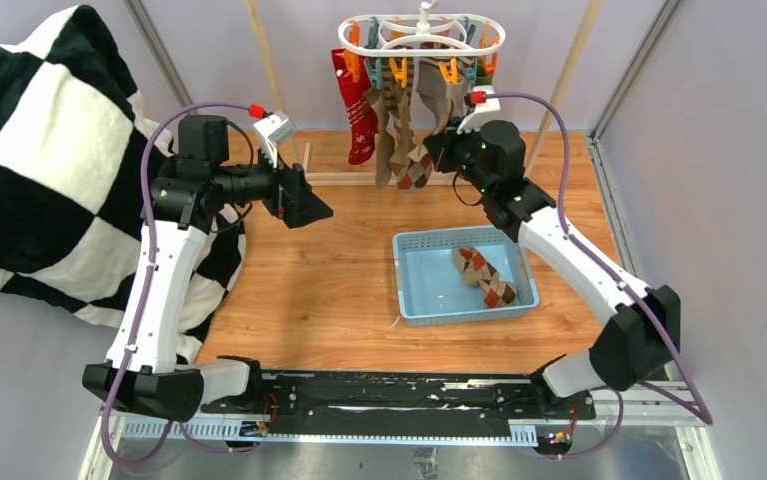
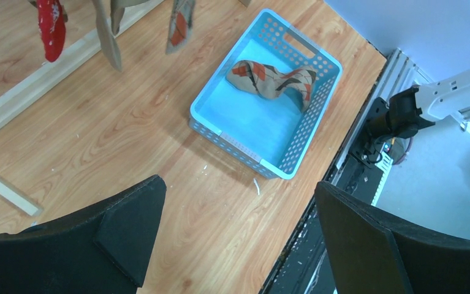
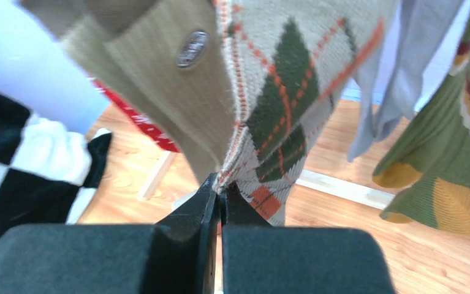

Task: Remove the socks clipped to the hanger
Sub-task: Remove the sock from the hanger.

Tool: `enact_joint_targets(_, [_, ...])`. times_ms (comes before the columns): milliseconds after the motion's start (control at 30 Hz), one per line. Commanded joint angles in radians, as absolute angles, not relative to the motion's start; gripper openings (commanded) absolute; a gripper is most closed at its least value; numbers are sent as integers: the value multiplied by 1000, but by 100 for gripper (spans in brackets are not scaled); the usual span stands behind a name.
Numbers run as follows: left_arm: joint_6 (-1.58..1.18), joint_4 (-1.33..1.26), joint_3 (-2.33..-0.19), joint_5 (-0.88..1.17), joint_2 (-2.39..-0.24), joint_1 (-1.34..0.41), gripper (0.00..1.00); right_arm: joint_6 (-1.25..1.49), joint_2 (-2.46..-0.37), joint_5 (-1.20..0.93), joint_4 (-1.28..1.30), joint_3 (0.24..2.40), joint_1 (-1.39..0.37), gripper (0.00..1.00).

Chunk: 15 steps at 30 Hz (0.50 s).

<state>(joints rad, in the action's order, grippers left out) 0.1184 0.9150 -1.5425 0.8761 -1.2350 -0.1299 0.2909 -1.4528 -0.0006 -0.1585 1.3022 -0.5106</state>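
The white oval hanger (image 1: 421, 33) with orange and teal clips hangs at the back. Several socks hang from it: a red snowflake sock (image 1: 361, 112), a taupe-brown sock (image 1: 389, 135), an argyle sock (image 1: 419, 165) and grey and olive ones behind. My right gripper (image 3: 221, 191) is shut on the lower edge of the hanging argyle sock (image 3: 281, 92); in the top view it (image 1: 437, 152) is right beside that sock. Another argyle sock (image 1: 482, 276) lies in the blue basket (image 1: 411, 290). My left gripper (image 1: 311, 208) is open and empty, above the table left of the socks.
A black-and-white checkered blanket (image 1: 39, 160) fills the left side. The wooden rack base rail (image 1: 329, 177) runs along the back under the hanger. The blue basket (image 2: 232, 138) sits at the centre right of the wooden table. An olive sock with yellow toe (image 3: 447, 196) hangs at the right.
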Motion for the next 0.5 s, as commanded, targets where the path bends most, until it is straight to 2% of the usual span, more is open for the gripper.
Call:
enact_joint_targets(0, [101,921,-1560,918,-1237,-121,100,301,-1369,-168,-173,1266,-523,0])
enact_joint_targets(233, [87,921,-1611,935,-1298,-168,100,416,-1328,-470,-185,1271,-522,0])
enact_joint_targets(467, [122,920,-1715,799,-1388,-317,100,612,-1315,-601,-272,1255,-521,0])
